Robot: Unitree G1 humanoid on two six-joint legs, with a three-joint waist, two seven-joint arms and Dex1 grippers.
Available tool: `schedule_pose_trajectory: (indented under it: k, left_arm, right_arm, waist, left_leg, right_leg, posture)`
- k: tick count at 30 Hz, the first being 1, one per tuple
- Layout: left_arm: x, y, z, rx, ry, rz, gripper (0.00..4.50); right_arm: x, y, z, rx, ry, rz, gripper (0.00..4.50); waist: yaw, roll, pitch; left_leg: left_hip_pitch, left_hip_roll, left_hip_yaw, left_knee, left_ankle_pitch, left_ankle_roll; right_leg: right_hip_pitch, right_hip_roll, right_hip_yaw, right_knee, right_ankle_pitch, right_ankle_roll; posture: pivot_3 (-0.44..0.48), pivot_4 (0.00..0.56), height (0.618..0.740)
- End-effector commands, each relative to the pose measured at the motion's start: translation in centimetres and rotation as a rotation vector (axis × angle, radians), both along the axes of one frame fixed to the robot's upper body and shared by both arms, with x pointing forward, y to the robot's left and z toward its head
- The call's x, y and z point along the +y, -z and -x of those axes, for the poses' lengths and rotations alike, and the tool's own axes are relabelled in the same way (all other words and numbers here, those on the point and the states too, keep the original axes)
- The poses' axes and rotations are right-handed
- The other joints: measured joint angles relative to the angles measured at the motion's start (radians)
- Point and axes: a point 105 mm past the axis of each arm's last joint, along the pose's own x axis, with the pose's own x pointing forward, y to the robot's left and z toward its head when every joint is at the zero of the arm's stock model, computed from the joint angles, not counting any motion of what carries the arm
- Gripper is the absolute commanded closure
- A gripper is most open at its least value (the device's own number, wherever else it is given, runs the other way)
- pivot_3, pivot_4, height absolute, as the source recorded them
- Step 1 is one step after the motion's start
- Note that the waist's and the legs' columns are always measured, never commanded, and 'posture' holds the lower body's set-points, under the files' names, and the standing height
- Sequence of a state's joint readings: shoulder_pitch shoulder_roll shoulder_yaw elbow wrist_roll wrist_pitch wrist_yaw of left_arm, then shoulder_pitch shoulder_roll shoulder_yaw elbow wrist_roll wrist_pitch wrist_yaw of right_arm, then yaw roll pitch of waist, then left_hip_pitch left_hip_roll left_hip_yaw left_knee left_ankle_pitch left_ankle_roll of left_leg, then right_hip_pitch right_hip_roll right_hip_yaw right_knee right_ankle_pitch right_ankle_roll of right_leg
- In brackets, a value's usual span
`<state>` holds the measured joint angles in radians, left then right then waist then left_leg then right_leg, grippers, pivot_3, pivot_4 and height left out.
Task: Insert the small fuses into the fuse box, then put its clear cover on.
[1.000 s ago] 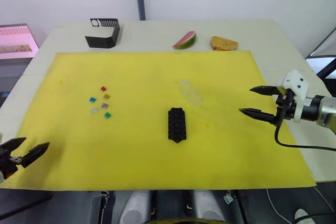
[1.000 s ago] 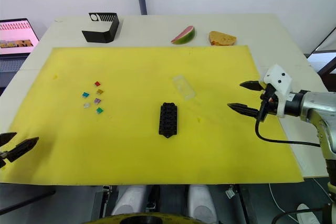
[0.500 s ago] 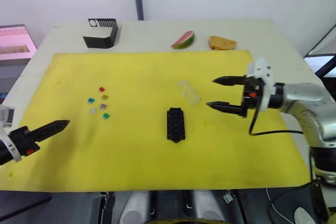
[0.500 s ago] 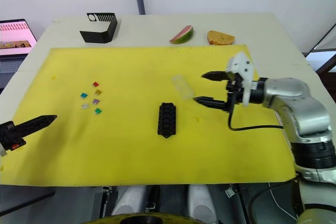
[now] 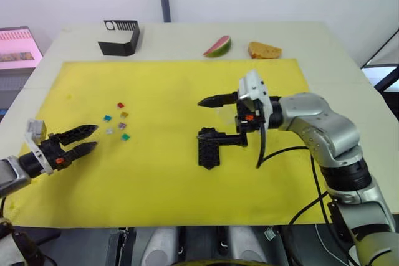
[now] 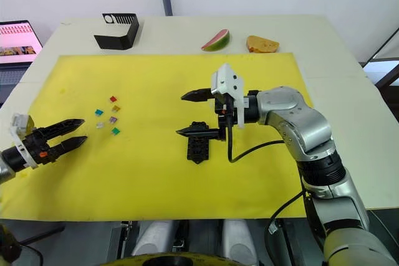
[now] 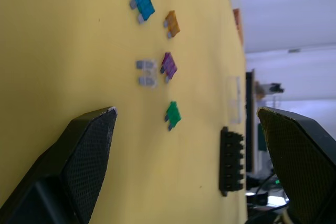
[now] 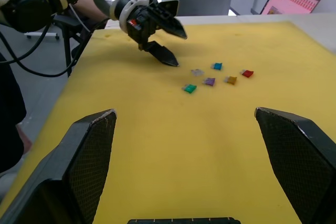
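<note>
On the yellow mat (image 5: 156,172) that covers most of the pale table (image 5: 312,35), the small black rectangular fuse box (image 5: 209,149) with its two rows of slots lies near the middle, its tapered end toward the near edge. The right gripper (image 5: 223,121) hangs over the far end of that block with its two black fingers spread wide apart, one tip pointing left above the mat beyond the block and the other well above the block's far end; it holds nothing. The clear rectangular plastic cover is faint in the left wrist view (image 7: 234,99), lying flat on the mat just beyond the fuse box. To the left, the tiny plastic blade fuses (image 5: 118,120) lie scattered in a loose cluster: red, blue, amber, violet, green and a whitish one, all apart from the block. The left gripper (image 5: 89,137) sits just left of and nearer than that cluster, fingers parted and empty, tips pointing toward the fuses. At the far edge of the table stand a black angular holder with white ridged markings (image 5: 120,38), a watermelon slice (image 5: 218,47) and a piece of bread (image 5: 264,50). A pink-lit screen (image 5: 16,47) shows at far left.
</note>
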<state>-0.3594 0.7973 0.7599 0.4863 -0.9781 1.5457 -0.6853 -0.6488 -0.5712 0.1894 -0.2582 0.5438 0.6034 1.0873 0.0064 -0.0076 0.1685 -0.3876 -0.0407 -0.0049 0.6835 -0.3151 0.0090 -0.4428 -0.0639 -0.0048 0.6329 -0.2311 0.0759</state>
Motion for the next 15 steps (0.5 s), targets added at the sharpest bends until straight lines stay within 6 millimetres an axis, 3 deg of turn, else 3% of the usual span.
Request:
schedule_pose_trajectory:
  k: [1,15]
  left_arm:
    - [0.0,-0.3,-0.7,-0.005,-0.005,-0.007,0.0]
    - [-0.9,0.5,-2.5,0.014,0.007,-0.035,0.0]
  right_arm:
    - [0.6,-0.7,0.2,-0.053,-0.023,-0.008,0.05]
    - [0.3,-0.3,-0.1,-0.061,-0.002,0.019,0.05]
  waist:
    - [-0.001,0.0,0.0]
    - [0.004,0.0,0.0]
  left_leg:
    - [0.0,0.0,0.0,0.0,0.0,0.0]
    - [0.0,0.0,0.0,0.0,0.0,-0.001]
  right_leg:
    - [0.0,0.0,0.0,0.0,0.0,0.0]
    - [-0.001,0.0,0.0,0.001,0.0,0.0]
  posture:
    - [0.0,0.15,0.74]
    - [0.0,0.15,0.74]
